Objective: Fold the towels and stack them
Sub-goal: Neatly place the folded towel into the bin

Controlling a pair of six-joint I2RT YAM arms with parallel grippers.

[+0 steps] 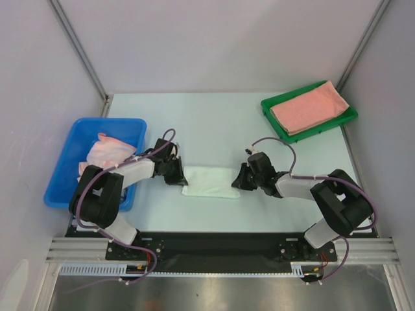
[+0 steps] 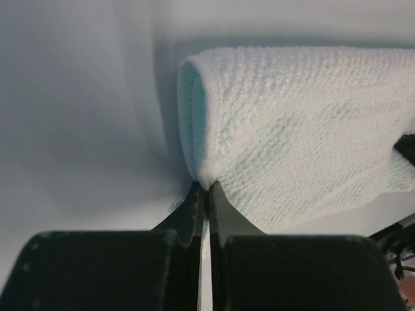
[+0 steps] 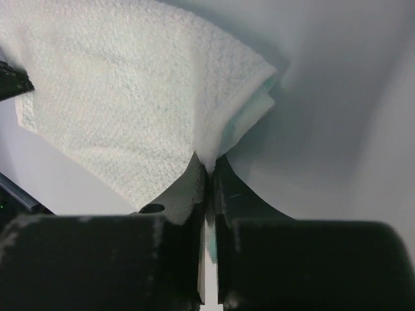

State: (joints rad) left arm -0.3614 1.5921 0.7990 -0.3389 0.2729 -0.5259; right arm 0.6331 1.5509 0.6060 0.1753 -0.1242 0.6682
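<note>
A pale mint-white towel lies folded into a strip on the table between my two grippers. My left gripper is shut on its left end; in the left wrist view the jaws pinch a corner of the towel. My right gripper is shut on its right end; in the right wrist view the jaws pinch the towel's corner. Salmon-pink towels lie stacked in the green tray. A pink white-striped towel lies crumpled in the blue bin. The dark blue towel is out of view.
The blue bin stands at the left edge of the table, close to my left arm. The green tray stands at the back right. Grey walls enclose the table on three sides.
</note>
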